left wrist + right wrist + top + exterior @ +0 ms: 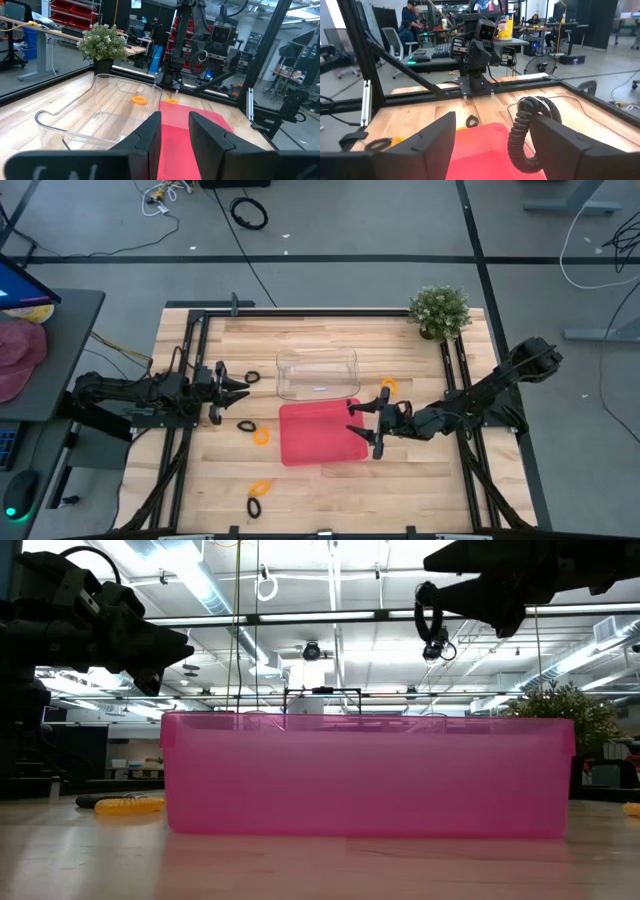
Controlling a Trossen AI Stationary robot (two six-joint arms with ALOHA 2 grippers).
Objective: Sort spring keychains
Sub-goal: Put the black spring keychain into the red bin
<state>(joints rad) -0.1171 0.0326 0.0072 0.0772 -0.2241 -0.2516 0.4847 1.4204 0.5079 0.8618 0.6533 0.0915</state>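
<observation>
My right gripper [358, 427] hovers open over the right end of the red tray [312, 442]. A black spring keychain [524, 131] dangles beside one of its fingers, and in the low view the keychain [435, 632] hangs high above the tray [370, 775]. My left gripper [240, 388] is open and empty, left of the clear tray [300, 360]. Lying on the table are orange keychains [388, 386], [261, 435], [260, 487] and black ones [251, 376], [245, 424], [254, 506]. My right gripper is open, and the black keychain's upper coil [532, 106] lies against the inner side of one finger [560, 142]. Whether it is hooked on that finger, I cannot tell. The cord hangs down clear of the red tray, its metal ring [447, 651] at the upper end.
A potted plant [440, 310] stands at the table's far right corner. Black frame rails [190, 360] run along the table's left, right and far sides. The two trays sit side by side mid-table, the clear one farther from me than the red. Bare wood lies along the near edge.
</observation>
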